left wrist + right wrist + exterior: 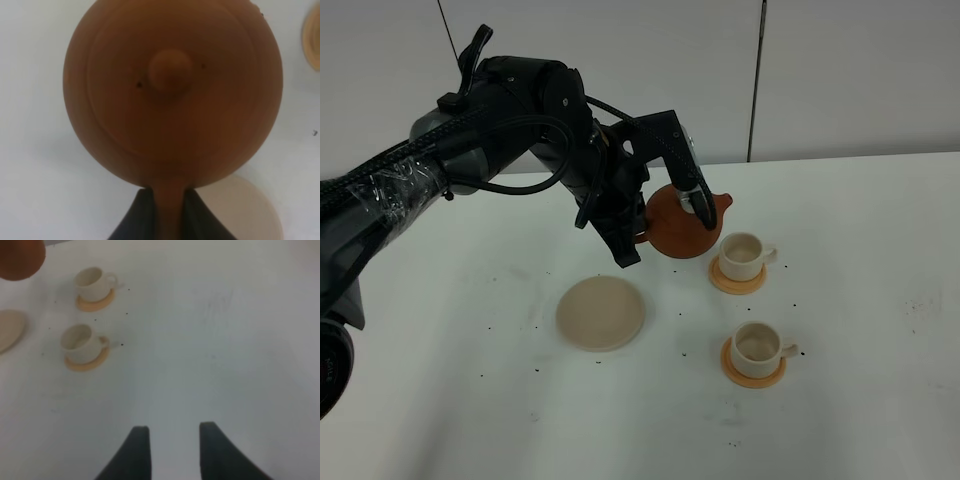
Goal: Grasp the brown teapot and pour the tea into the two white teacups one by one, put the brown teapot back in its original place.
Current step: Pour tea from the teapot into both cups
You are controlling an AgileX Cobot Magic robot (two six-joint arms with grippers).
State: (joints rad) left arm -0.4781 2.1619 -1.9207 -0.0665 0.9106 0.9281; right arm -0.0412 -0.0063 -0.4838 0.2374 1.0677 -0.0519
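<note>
My left gripper is shut on the loop handle of the brown teapot and holds it in the air, tilted, with its spout by the far white teacup. In the left wrist view the teapot fills the frame, with its handle between the fingers. The near teacup stands on its coaster. The beige trivet lies bare to the left of the cups. No tea is visible. My right gripper is open and empty above bare table, with both cups far from it.
The far cup sits on a tan coaster. The left arm reaches from the left over the table's back. Small dark specks dot the white table. The trivet also shows in the left wrist view and the right wrist view.
</note>
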